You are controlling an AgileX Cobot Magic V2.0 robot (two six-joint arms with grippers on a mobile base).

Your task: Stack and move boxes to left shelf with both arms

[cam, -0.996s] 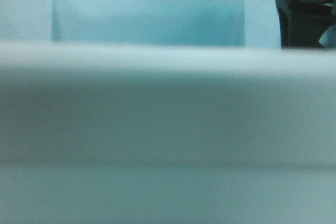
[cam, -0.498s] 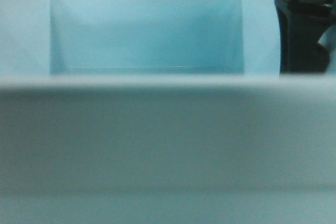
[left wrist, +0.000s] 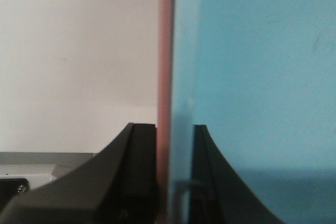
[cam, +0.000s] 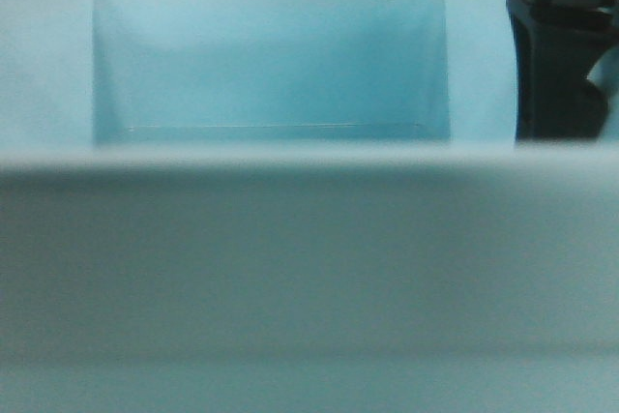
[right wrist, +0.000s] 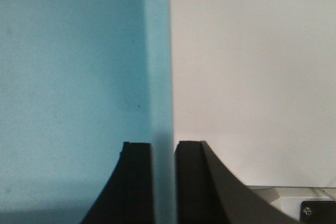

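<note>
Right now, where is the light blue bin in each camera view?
Front: light blue bin fills nearly the frame, blurred near wall across the lower half.
Left wrist: right half, wall beside a pink strip, pinched in the left gripper.
Right wrist: left half, wall edge pinched in the right gripper.
Shared landmark: right gripper, apparently the dark shape upper right in front.

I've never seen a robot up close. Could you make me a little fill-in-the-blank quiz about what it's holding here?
1. The left pincer clamps two walls together: one of the blue bin, one of a ____ bin.
2. In its own wrist view, the right pincer is shut on a wall coloured ____.
3. In the front view, the black arm shows on the bin's ____ side.
Missing words: pink; blue; right.
</note>
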